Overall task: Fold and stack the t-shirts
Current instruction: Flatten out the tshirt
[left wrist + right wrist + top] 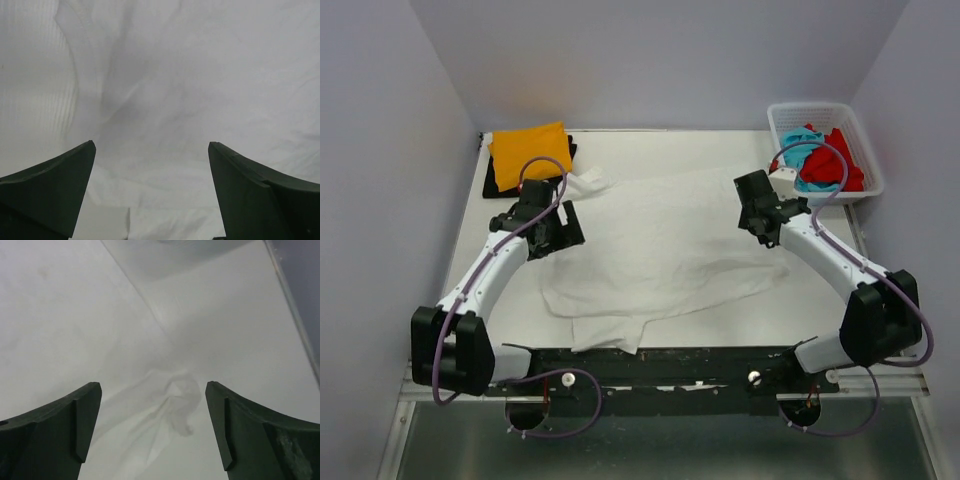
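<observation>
The white t-shirt [655, 250] lies spread and rumpled across the middle of the table. My left gripper [548, 226] hovers over its left edge, jaws open and empty; its wrist view shows white cloth [165, 100] below. My right gripper [757, 212] hovers over the shirt's right corner, open and empty; a crumpled corner of the cloth [170, 400] lies between its fingers below. The orange t-shirt [528, 150] lies folded on the black t-shirt [496, 183] at the back left. The red t-shirt [844, 162] and turquoise t-shirt [802, 150] sit in the basket.
A white lattice basket [865, 147] stands at the back right. Grey walls close in the table on three sides. A black rail [660, 365] runs along the near edge between the arm bases.
</observation>
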Motion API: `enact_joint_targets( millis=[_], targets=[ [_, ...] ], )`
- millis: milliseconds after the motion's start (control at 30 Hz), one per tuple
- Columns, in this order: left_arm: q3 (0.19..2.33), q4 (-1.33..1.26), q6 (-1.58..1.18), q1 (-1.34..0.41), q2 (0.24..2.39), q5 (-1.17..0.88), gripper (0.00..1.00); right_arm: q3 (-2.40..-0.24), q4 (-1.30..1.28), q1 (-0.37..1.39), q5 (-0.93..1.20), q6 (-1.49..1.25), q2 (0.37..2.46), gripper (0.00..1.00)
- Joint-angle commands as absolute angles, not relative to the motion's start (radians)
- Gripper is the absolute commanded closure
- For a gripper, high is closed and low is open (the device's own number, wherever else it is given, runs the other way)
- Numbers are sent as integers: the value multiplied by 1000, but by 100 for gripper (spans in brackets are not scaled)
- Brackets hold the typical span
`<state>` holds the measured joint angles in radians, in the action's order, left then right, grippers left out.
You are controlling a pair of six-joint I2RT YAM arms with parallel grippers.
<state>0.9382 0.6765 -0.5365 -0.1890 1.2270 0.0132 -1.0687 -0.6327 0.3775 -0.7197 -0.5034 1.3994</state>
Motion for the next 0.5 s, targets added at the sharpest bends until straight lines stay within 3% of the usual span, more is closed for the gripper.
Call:
enact_joint_targets(
  millis=[0, 133, 233, 467],
  targets=[
    [984, 666, -618, -184, 1283, 40, 1, -1152, -742, 371, -851, -639, 1473, 0],
    [864, 578, -686, -204, 1156, -11, 1, -1129, -721, 371, -860, -686, 1451, 0],
    [755, 516, -721, -268, 1036, -30, 2, -1033, -582, 371, -731, -668, 1358, 0],
    [648, 636, -842, -517, 873, 87, 1, -764, -248, 373, -397, -570, 1112, 0]
  ],
)
